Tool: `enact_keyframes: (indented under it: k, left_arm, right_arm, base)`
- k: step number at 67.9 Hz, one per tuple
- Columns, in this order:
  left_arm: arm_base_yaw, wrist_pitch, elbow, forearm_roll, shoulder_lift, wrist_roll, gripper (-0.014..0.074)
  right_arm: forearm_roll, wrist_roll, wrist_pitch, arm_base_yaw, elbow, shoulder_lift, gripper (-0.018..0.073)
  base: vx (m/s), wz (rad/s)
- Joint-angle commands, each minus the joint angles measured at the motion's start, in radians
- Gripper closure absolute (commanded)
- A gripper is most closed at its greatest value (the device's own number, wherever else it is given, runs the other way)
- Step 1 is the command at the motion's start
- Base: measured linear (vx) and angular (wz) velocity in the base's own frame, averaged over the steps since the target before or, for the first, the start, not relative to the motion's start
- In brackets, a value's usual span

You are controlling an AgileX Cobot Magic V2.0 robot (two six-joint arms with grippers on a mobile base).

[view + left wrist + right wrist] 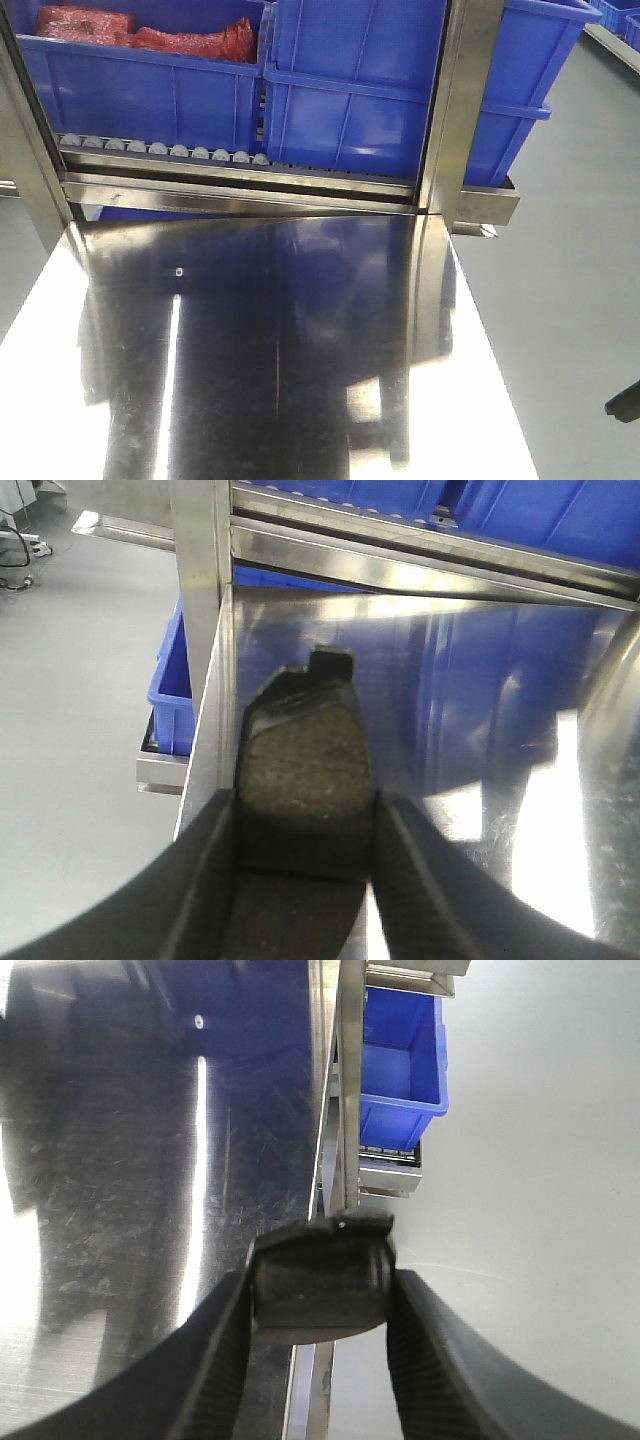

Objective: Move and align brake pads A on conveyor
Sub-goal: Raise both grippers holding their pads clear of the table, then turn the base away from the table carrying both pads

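In the left wrist view, my left gripper (306, 815) is shut on a brake pad (305, 745). The pad's gritty dark face points up and its notched end points away, above the left edge of the shiny steel tabletop (470, 710). In the right wrist view, my right gripper (320, 1290) is shut on a second brake pad (318, 1265), seen end-on. It hangs over the tabletop's right edge (330, 1110). The conveyor is in view. Neither pad shows in the front view.
Blue bins (350, 90) stand on a row of small grey rollers (160, 150) behind the steel tabletop (280, 340); one holds red packets (150, 35). A steel post (460, 110) rises at the back right. Grey floor (560, 300) lies on both sides. A dark part (625, 402) pokes in at the right.
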Motion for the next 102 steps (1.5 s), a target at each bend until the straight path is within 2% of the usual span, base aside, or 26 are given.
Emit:
enact_keyframes:
  k: [1, 64, 102]
  left_arm:
    - [0.001, -0.088, -0.021, 0.011, 0.012, -0.001, 0.0603]
    - [0.001, -0.088, -0.021, 0.011, 0.012, -0.001, 0.0603]
    - [0.001, -0.088, -0.021, 0.011, 0.012, -0.001, 0.0603]
  right_arm:
    - [-0.001, -0.007, -0.075, -0.001, -0.028, 0.002, 0.0564]
    - [-0.001, -0.007, -0.075, -0.001, -0.028, 0.002, 0.0564]
    - [-0.001, -0.007, -0.075, -0.001, -0.028, 0.002, 0.0564]
  base:
    - [0.00, 0.00]
    - [0.00, 0.01]
    - [-0.07, 0.17]
